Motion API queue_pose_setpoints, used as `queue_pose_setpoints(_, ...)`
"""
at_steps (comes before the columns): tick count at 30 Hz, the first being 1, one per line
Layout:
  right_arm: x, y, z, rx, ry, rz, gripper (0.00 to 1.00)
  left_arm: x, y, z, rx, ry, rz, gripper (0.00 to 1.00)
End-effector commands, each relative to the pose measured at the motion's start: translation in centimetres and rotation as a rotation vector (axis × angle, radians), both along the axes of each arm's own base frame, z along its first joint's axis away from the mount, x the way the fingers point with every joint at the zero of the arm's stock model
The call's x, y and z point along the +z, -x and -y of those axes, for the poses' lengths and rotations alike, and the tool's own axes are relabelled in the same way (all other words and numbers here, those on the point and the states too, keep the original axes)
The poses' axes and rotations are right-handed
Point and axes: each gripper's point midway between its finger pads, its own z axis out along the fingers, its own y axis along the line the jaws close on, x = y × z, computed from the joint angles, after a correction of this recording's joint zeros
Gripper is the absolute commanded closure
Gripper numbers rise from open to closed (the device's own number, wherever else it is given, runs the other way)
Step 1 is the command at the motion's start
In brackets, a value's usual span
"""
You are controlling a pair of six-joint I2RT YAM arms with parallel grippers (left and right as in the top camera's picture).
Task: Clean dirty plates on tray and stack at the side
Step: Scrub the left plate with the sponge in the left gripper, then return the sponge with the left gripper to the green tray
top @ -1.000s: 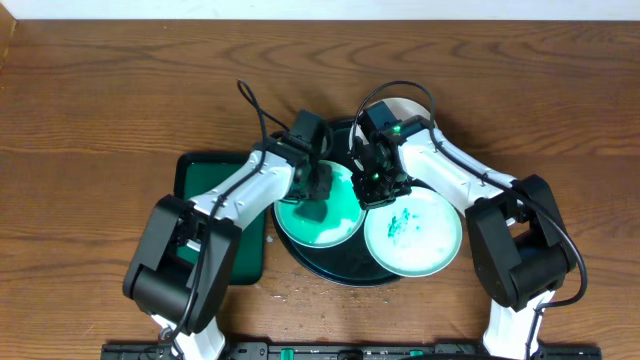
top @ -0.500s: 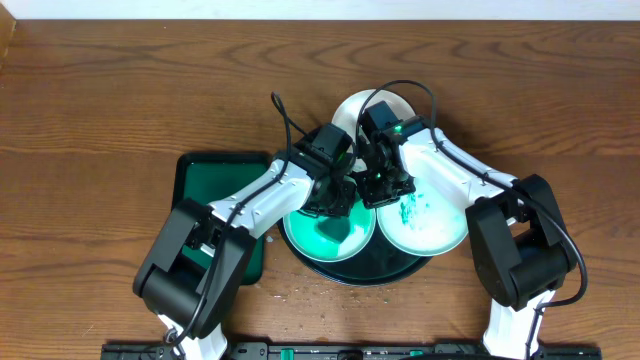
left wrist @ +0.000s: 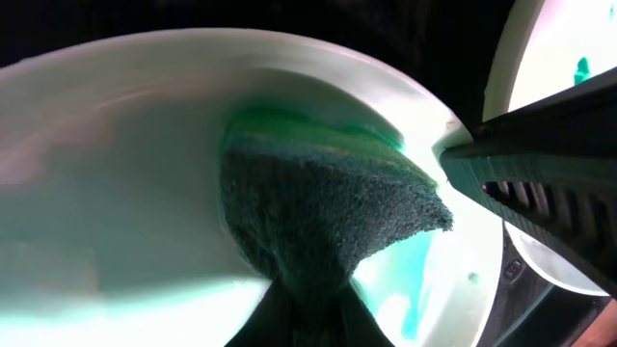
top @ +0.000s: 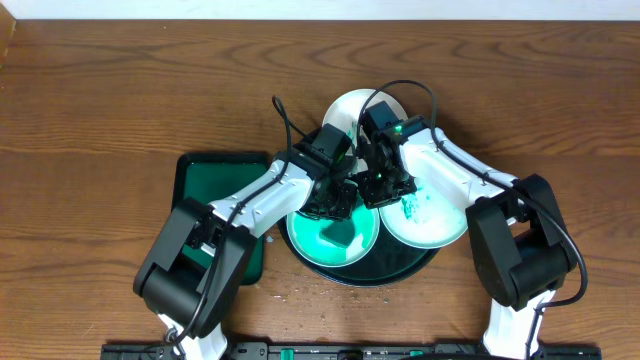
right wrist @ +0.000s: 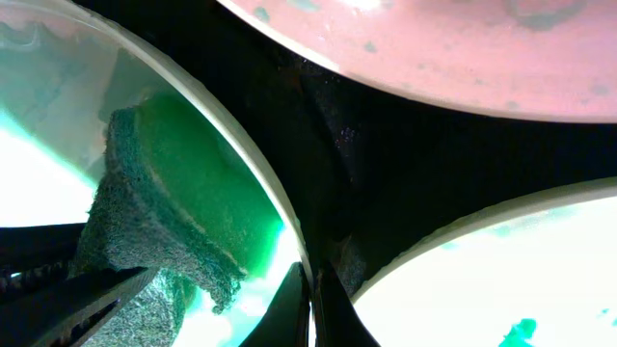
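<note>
Three white plates lie on the round dark tray (top: 370, 278). My left gripper (top: 335, 205) is shut on a green sponge (left wrist: 328, 202) and presses it into the teal-smeared left plate (top: 305, 235). My right gripper (top: 385, 190) is shut on that plate's right rim (right wrist: 280, 207), its jaws (right wrist: 310, 308) pinching the edge beside the sponge (right wrist: 183, 202). To the right lies the right plate (top: 435, 225), marked with teal spots. The back plate (top: 345, 108) shows behind both wrists, partly hidden by them.
A rectangular dark green tray (top: 215, 180) lies on the wooden table left of the round tray, partly under my left arm. Small pale specks (top: 290, 290) dot the table in front. Cables loop above both wrists.
Over the last second my left gripper swept the sponge right and to the front across the left plate, towards the right gripper. The plates and tray shifted slightly. The right grip stayed on the rim.
</note>
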Motion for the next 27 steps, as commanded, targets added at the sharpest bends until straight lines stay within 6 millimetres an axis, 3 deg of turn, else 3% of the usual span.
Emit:
queue_pose_setpoints(1, -0.2, 0.5, -0.2, 0.015, -0.014, -0.019, 0.99, 0.6, 0.2, -1.4, 0.038, -0.068, 0.04, 0.93)
queue_pose_setpoints(7, -0.2, 0.2, -0.3, 0.015, -0.019, -0.01, 0.99, 5.2, -2.3, -6.3, 0.216, -0.223, 0.229, 0.93)
queue_pose_setpoints(13, -0.2, -0.6, -0.7, 0.005, -0.036, 0.022, 0.99, 8.5, -3.0, -10.6, 0.358, -0.276, 0.291, 0.93)
queue_pose_setpoints(18, -0.2, -1.6, -1.3, -0.033, -0.056, 0.054, 0.99, 9.4, -3.1, -14.3, 0.494, -0.322, 0.276, 0.93)
queue_pose_setpoints(26, 0.1, -3.2, -2.2, -0.032, -0.094, 0.121, 0.99, 8.5, -2.2, -19.7, 0.644, -0.411, 0.169, 0.93)
queue_pose_setpoints(27, 0.1, -3.2, -2.2, -0.035, -0.094, 0.122, 0.91, 8.5, -2.1, -20.2, 0.656, -0.418, 0.159, 0.93)
